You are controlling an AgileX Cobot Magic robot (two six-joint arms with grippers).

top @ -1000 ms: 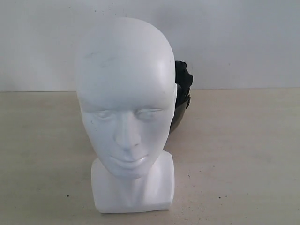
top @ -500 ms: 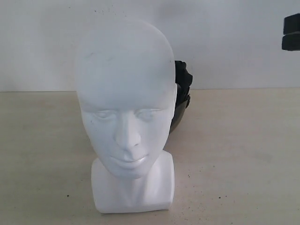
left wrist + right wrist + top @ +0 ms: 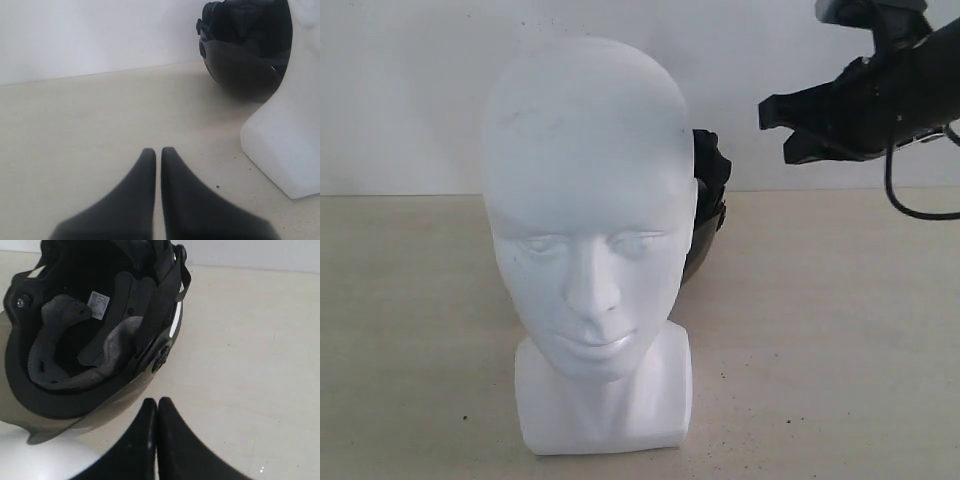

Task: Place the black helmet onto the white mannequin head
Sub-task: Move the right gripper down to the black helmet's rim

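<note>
Swung in from the right, our right hand (image 3: 157, 405), closed and empty like our left hand (image 3: 158, 152), hovers beside the black helmet (image 3: 708, 200), upturned on the desk (image 3: 840, 320) just beyond the white mannequin head (image 3: 585, 200), which a careless lift could topple.

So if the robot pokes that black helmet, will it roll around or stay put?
Probably it would rock. The black helmet seems to lie opening-up on its rounded shell, so a push may tip it. The shell looks stiff, but the strap looks floppy and could dangle when lifted. The smooth visor might be slippery.
</note>
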